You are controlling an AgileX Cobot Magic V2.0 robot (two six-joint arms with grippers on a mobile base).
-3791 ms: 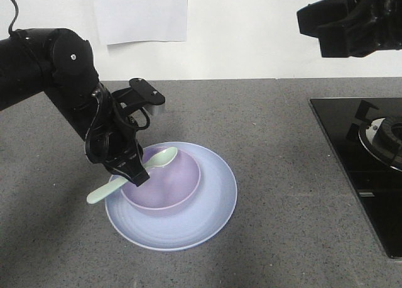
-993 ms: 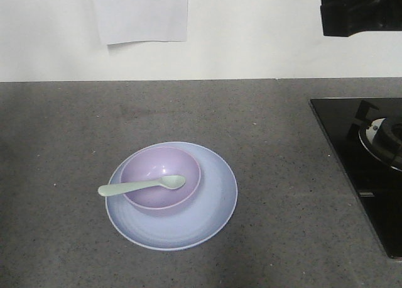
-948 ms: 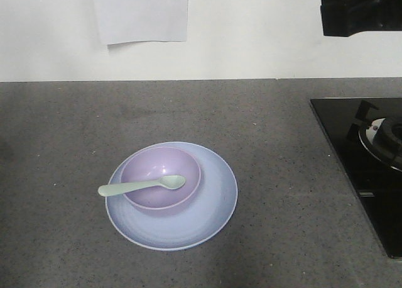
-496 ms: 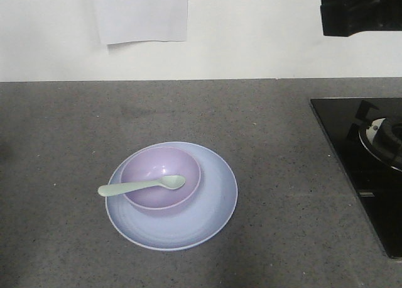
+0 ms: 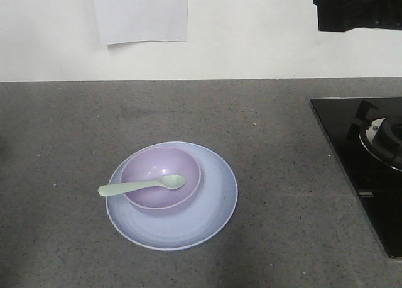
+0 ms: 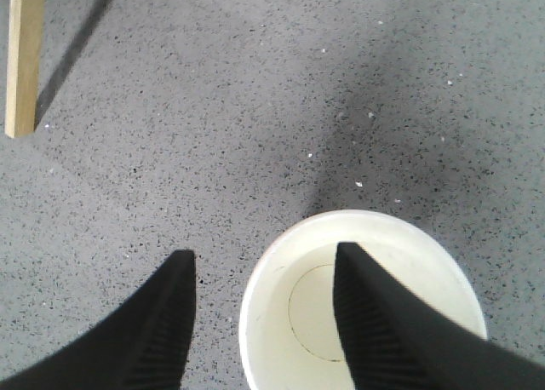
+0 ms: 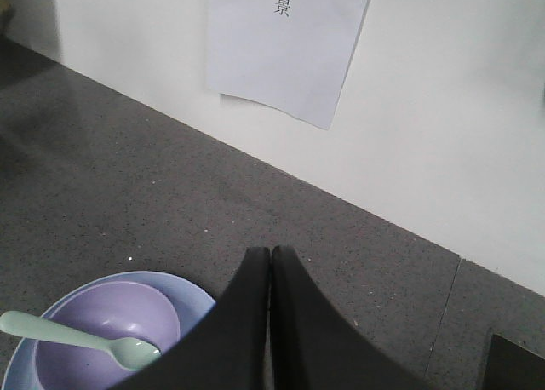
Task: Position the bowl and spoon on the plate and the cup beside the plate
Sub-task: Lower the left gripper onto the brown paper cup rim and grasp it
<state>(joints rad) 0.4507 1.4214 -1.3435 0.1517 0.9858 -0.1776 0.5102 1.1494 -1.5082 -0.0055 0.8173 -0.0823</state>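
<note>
The lilac bowl (image 5: 164, 168) sits on the pale blue plate (image 5: 210, 206) in the front view. The mint spoon (image 5: 135, 187) lies across the bowl, its handle sticking out left over the rim. In the right wrist view the bowl (image 7: 94, 322), spoon (image 7: 60, 332) and plate (image 7: 200, 301) appear lower left. The cup (image 6: 289, 322) shows only in the left wrist view, upright, seen from above with its white inside. My left gripper (image 6: 264, 252) is open, hovering above the cup, neither finger inside it. My right gripper (image 7: 271, 250) is shut and empty, hanging high above the counter.
A black glass hob with a burner (image 5: 367, 168) occupies the counter's right side. A paper sheet (image 5: 141, 14) hangs on the white wall behind. A wooden strip (image 6: 24, 58) lies upper left of the cup. The right arm's body (image 5: 358, 8) hangs at the top right.
The left arm, earlier shut on the spoon at the bowl, has left the front view; the spoon now rests in the bowl. The right arm shifted slightly left.
</note>
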